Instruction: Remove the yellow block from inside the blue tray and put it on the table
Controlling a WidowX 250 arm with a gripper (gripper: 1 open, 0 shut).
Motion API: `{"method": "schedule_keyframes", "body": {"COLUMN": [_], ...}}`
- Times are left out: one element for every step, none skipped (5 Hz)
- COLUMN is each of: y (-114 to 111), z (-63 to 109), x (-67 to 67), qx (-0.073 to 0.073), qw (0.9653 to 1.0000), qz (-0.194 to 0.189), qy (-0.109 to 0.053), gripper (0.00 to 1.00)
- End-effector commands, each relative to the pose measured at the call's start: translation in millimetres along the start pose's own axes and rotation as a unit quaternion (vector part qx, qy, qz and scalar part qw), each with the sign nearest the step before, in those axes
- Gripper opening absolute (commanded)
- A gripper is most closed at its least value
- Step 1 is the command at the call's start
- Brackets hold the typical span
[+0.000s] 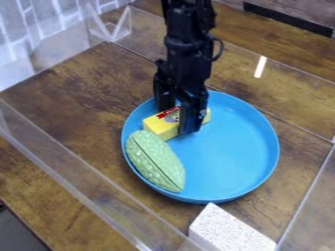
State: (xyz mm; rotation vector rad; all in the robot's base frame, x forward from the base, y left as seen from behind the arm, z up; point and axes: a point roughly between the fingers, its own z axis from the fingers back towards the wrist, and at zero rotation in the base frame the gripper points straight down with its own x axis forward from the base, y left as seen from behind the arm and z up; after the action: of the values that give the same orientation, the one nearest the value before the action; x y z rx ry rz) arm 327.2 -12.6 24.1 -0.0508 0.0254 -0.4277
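Inside the blue tray (236, 147), toward its far left part as the camera sees it, lies the yellow block (160, 126), a small bar with a red and white label on top. In this single camera view, the one black robot arm (191, 22) reaches in over the tray's far rim, so there is no second arm to compare for nearness. Its pincer (179, 115) is spread, one finger at the block's far left side and the other toward its near right side, over the tray floor. The block lies directly below and between these fingers, partly hidden by them; whether either finger touches it cannot be told. The block's long axis slants across the tray, from the near left end up toward the far right, and the line between the fingers appears to run across that axis. Closing on the narrow width therefore looks like the next step, before a lift out over the tray's rim to the brown wooden table (72, 98). Beside the block, at the tray's near left side, lies a green textured oval (156, 162), close enough that the near finger could brush it. Just outside the tray's near rim sits a white speckled block (232, 230).
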Motion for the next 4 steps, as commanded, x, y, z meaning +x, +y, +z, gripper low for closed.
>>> {"method": "schedule_keyframes", "body": {"y": [10.9, 10.7, 10.3, 9.8], "z": [9.3, 8.5, 8.0, 7.6], "x": [0.7, 1.7, 2.8, 3.8], "qx": [0.007, 0.009, 0.011, 0.014], "qw": [0.9997, 0.9997, 0.9997, 0.9996], "qz": [0.009, 0.002, -0.006, -0.013], "qy": [-0.020, -0.021, -0.021, -0.021], "gripper": [0.00, 0.00, 0.00, 0.00]}}
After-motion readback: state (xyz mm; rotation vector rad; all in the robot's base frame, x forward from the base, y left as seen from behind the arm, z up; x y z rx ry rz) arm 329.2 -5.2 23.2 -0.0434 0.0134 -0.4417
